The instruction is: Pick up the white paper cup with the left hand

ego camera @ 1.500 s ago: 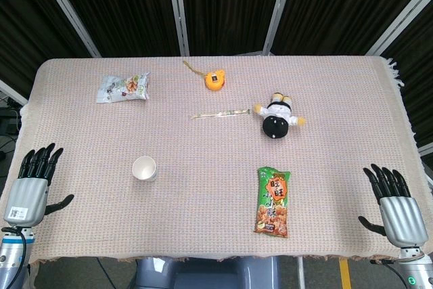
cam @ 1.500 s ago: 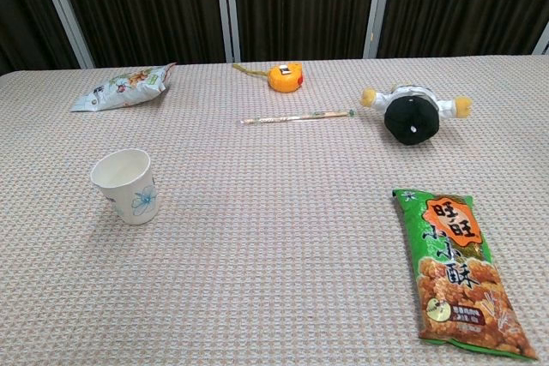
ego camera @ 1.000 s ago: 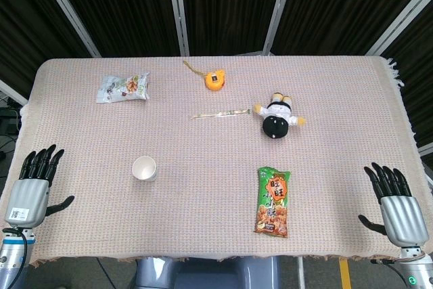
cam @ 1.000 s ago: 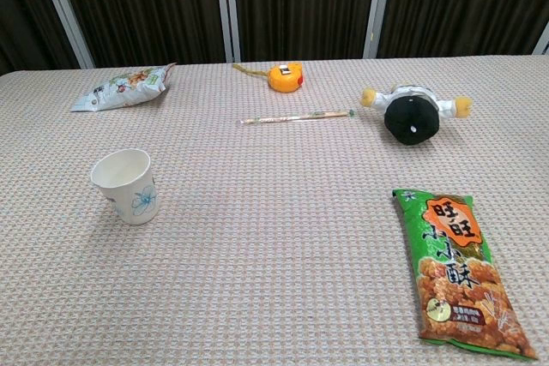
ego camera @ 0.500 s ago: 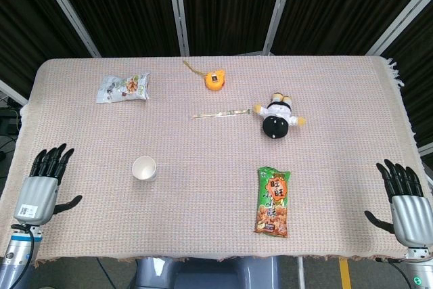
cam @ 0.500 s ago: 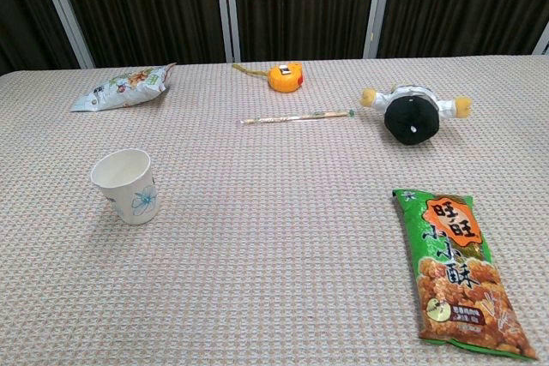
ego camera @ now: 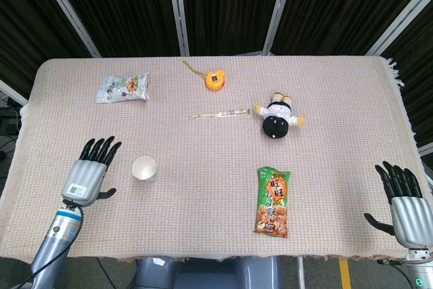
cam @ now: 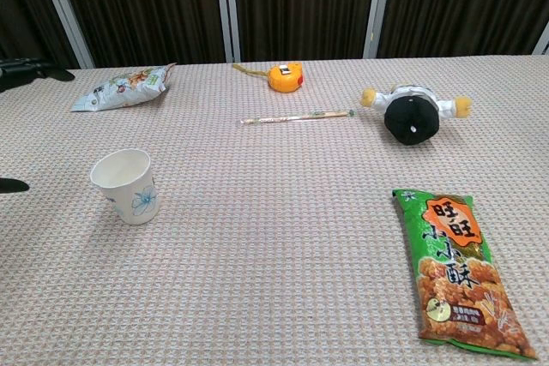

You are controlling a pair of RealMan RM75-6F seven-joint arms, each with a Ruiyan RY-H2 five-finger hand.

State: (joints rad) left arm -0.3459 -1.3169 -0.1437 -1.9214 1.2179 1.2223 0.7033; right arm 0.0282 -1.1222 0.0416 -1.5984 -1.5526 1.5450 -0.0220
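Left to right across the table point(ego camera: 203, 235): the left hand point(ego camera: 89, 172) hovers over the near-left part of the cloth, released, fingers spread and pointing away from the robot, holding nothing; in the chest view only dark fingertips point(cam: 26, 70) show at the left edge. Just to its right, apart from it and not touched, stands the white paper cup point(ego camera: 145, 168), upright on its base with its mouth open upward, a blue flower print on its wall in the chest view point(cam: 126, 186). The cup's long axis is vertical, so the grasp probably calls for a sideways approach from the left, fingers closing round the wall. Further right lie a green snack bag point(ego camera: 272, 202) and, beyond it, a plush toy point(ego camera: 277, 117). The right hand point(ego camera: 406, 206) rests at the far right edge, open and empty, well apart from the cup; the left hand is plainly the nearer.
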